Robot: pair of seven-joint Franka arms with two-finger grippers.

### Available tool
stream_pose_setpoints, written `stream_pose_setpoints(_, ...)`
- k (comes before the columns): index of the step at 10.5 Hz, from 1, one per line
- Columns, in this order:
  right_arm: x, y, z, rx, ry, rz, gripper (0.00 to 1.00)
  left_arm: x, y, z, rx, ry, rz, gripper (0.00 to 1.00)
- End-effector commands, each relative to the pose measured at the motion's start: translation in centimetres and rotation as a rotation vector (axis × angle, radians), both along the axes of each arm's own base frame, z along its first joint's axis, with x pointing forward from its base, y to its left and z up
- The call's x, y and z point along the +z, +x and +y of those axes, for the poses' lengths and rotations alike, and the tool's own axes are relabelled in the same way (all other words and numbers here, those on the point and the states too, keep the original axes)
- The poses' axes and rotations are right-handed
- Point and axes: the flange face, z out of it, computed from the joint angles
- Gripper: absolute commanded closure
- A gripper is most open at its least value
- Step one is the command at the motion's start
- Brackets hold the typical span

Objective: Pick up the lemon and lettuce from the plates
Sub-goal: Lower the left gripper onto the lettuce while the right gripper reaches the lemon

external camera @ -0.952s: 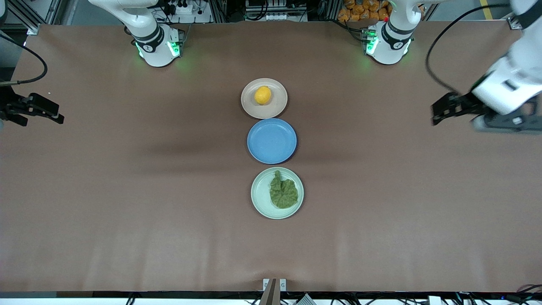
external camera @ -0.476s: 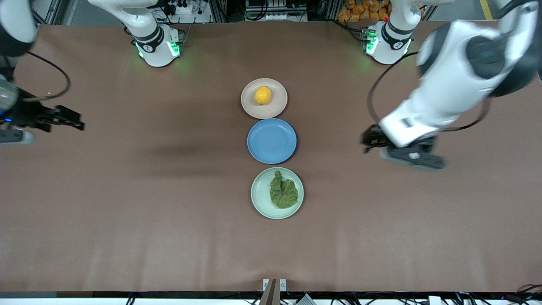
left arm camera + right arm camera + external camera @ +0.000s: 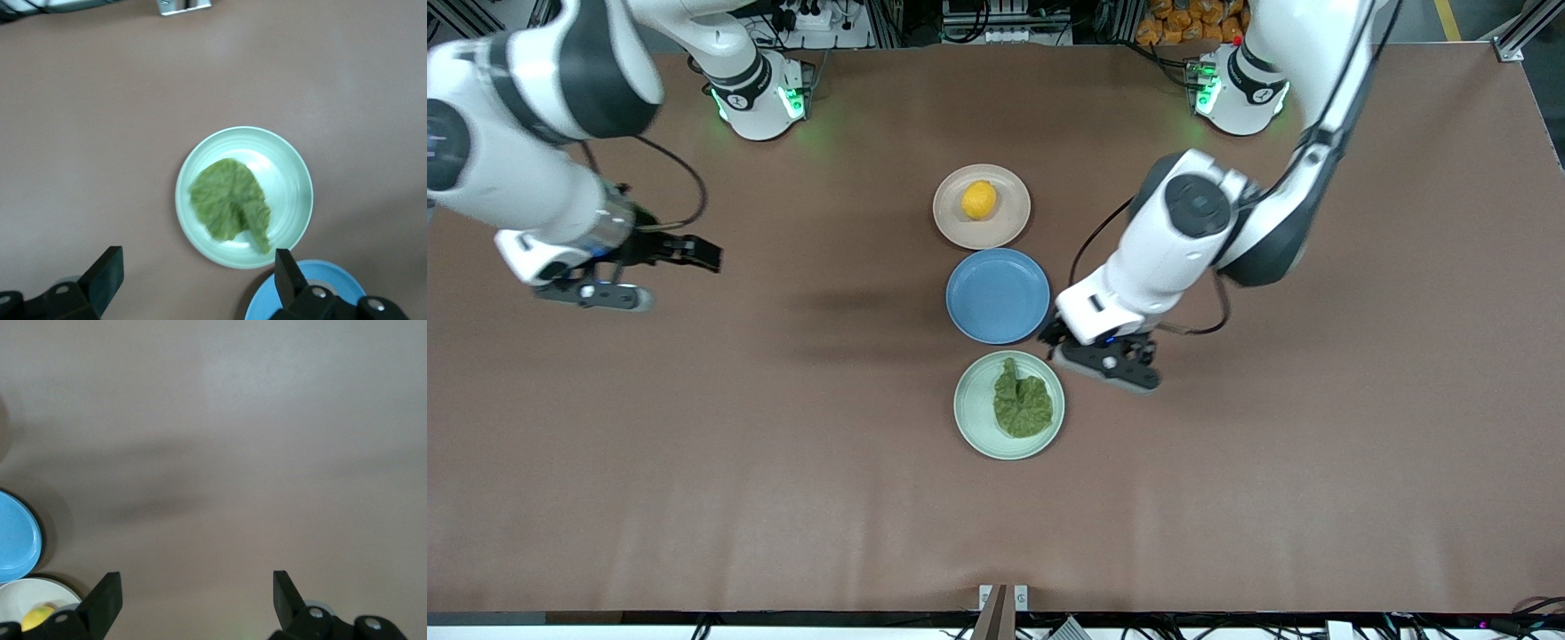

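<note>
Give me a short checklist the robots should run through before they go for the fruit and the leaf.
1. Small yellow-orange lemon sits on the round beige-pinkish plate: ok.
2. Crinkled dark green lettuce leaf lies flat on the round pale mint green plate: ok.
3. Left gripper open, empty: ok.
4. Left gripper over the lettuce: not ok; it is over the table between the bright blue plate and the mint plate's edge.
5. Right gripper open, empty: ok.
6. Right gripper over the lemon: not ok; it is over bare brown table toward the right arm's end.
</note>
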Motion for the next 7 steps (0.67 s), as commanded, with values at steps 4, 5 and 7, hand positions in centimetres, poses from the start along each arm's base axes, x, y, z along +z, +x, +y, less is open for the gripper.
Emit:
stream_pose_setpoints(4,-6.2,-7.4,11.9,-0.142,-0.045,-0.041,0.00,-15.0,-1.3,-7.7,-0.069,-0.048,-0.150,0.00)
stream_pose_setpoints(5,-7.5,-9.0,14.1,-0.158,-0.054,-0.042,0.00,-16.8,-1.5,-8.0,-0.080,-0.016,-0.153,0.00)
stream_pose_setpoints(7,-9.8,-12.2,18.8,-0.187,-0.069,-0.033,0.00,-18.7,-1.4,-7.4,-0.079,0.018,-0.149,0.00)
